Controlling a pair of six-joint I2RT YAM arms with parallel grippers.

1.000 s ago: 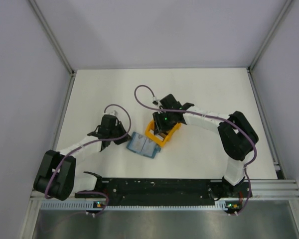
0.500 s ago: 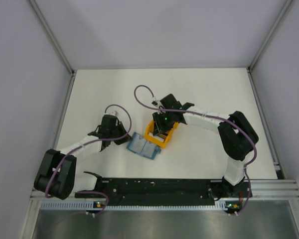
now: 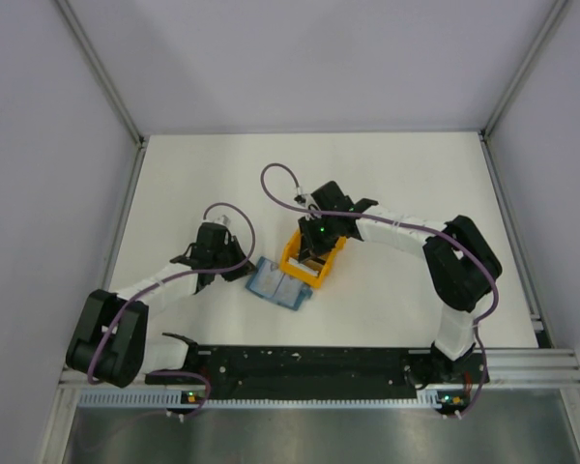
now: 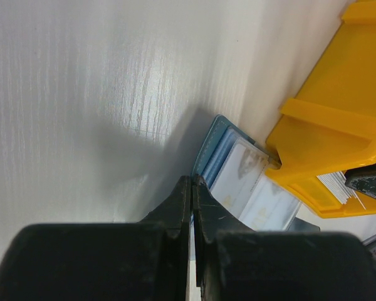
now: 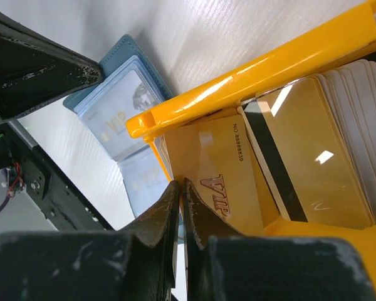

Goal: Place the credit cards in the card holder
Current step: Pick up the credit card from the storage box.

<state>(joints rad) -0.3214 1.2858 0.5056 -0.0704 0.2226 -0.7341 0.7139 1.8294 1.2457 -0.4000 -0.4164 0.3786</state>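
The card holder point(image 3: 278, 283) lies open on the table, teal outside with pale blue pockets that hold cards point(image 4: 250, 182) point(image 5: 116, 106). My left gripper point(image 3: 242, 271) point(image 4: 192, 180) is shut, its tips pinched on the holder's left edge. The credit cards point(image 5: 313, 163) stand as a gold stack in the orange rack point(image 3: 292, 259) point(image 5: 250, 63), which touches the holder's right side. My right gripper point(image 3: 314, 253) point(image 5: 180, 183) is down in the rack, shut on the edge of the front gold VIP card point(image 5: 213, 169).
The rack's near corner point(image 4: 338, 119) butts against the open holder. The left gripper's fingers point(image 5: 31, 69) sit close to the right one, just across the holder. A black rail point(image 3: 319, 362) runs along the near edge. Grey walls enclose the white table point(image 3: 416, 174).
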